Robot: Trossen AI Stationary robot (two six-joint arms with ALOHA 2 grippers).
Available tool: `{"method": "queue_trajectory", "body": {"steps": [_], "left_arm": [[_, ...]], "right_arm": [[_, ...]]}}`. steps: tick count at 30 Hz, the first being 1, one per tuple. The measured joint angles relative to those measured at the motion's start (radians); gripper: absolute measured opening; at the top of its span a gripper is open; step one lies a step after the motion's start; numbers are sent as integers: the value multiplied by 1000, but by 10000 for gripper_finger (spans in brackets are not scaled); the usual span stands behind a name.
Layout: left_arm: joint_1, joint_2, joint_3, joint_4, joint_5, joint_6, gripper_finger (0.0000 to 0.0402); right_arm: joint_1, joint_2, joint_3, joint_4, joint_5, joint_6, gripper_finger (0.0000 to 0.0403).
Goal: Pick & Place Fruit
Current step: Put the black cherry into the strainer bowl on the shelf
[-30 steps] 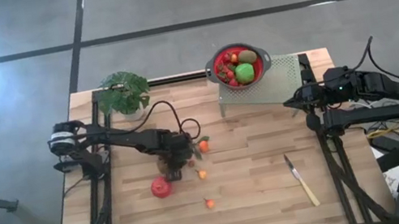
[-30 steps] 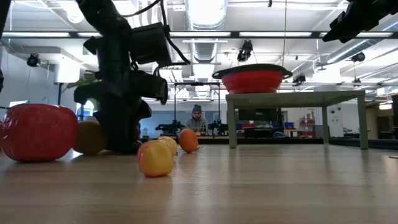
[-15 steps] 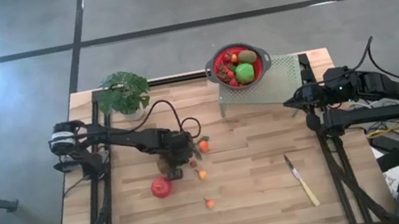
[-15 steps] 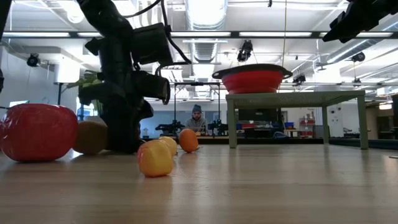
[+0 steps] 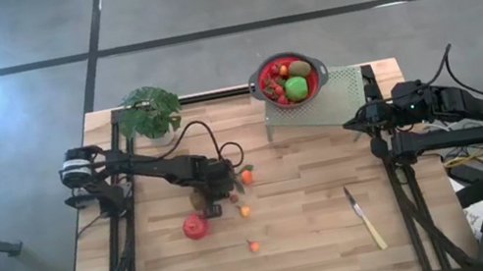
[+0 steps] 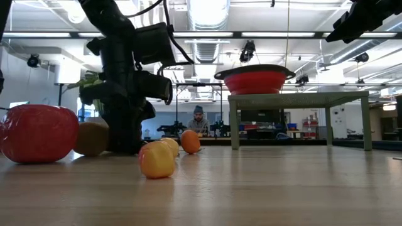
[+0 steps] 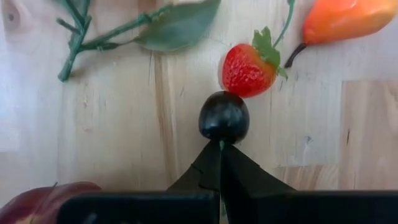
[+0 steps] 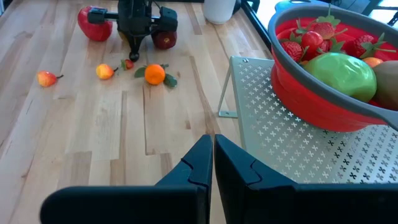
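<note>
- Left gripper: down at the table among the loose fruit; over the last second its fingers have come together, tips now meeting with no gap, right at the stem end of a small dark berry. Whether they pinch the stem or merely touch the berry cannot be told
- Meaning for the task: judged as a pick attempt just closed; a lift would show whether the berry comes along. The rest of the scene is unchanged from a second ago
- Neighbours of the berry: strawberry just beside it, an orange pear-shaped fruit beyond, a loose green leaf sprig to the other side, a dark red fruit near the wrist
- Fruit on the table: large red fruit, orange fruit with leaves, two small yellow-orange fruits and, all in the left half
- Fruit already placed: red bowl on a perforated green stand at the far edge, holding a green fruit, a brown one and strawberries
- Right gripper: fingers together, holding nothing, parked high at the right side near the stand
- Edges and room: potted plant at the far left corner; knife lies well apart on the right; bare wood between the loose fruit and the stand gives an open path, though the bowl's raised rim calls for a high carry
</note>
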Motion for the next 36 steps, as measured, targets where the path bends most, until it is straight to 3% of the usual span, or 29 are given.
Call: {"method": "queue_trajectory", "body": {"steps": [17, 36], "left_arm": [[0, 0, 135, 0, -41, 32, 2], [5, -1, 317, 172, -51, 148, 4]], "right_arm": [[0, 0, 0, 0, 0, 0, 13], [0, 0, 0, 0, 0, 0, 13]]}}
